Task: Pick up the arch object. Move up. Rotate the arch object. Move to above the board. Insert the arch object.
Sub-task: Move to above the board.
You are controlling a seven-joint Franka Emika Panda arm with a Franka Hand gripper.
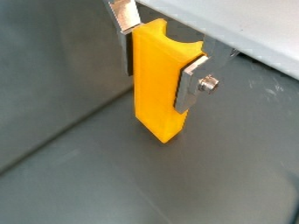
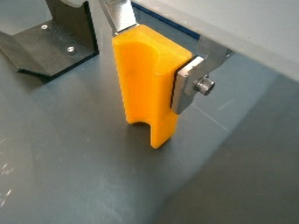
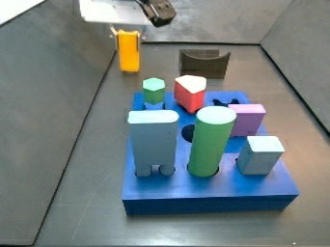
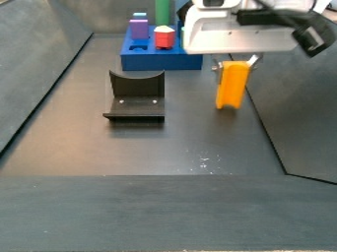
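The arch object (image 1: 158,87) is a slim yellow-orange block that stands upright between my fingers (image 1: 191,83), with a notched end showing in both wrist views. My gripper (image 1: 158,70) is shut on its upper part, one silver plate on each side; the same grip shows from the other side (image 2: 152,57). In a side view the arch object (image 3: 129,50) hangs under the gripper (image 3: 129,34) at the back left, apart from the board (image 3: 206,193). Its lower end (image 4: 231,98) is close to the dark floor; I cannot tell whether it touches.
The board carries a tall light-blue block (image 3: 152,140), a green cylinder (image 3: 211,140), a red block (image 3: 190,94), a purple block (image 3: 248,118) and others. The dark fixture (image 4: 136,95) stands on the floor to one side of the arch object. Grey walls enclose the floor.
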